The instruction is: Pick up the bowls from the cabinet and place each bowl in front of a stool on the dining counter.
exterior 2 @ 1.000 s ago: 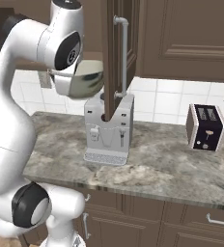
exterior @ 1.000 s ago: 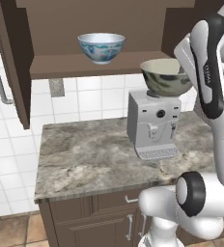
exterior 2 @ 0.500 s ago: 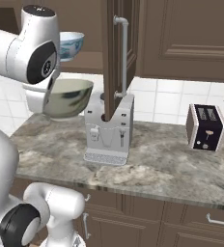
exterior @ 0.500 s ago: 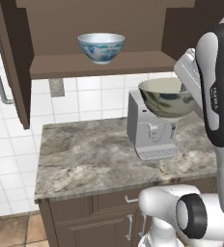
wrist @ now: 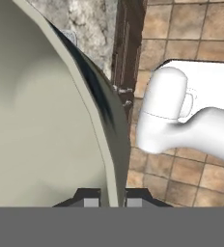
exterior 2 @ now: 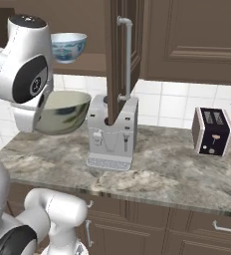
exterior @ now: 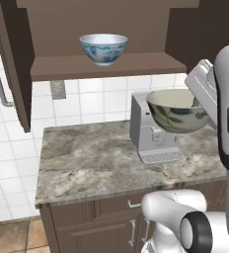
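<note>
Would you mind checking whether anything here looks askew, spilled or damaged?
Nothing looks spilled or damaged. The olive-grey bowl is tilted slightly in the air, its rim pinched between the fingers in front of the coffee machine. The blue-patterned bowl sits upright on the cabinet shelf.

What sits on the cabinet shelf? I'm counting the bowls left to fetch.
One white bowl with blue flowers stands on the cabinet shelf. The shelf's right end is hidden behind the open door in the right base view.
</note>
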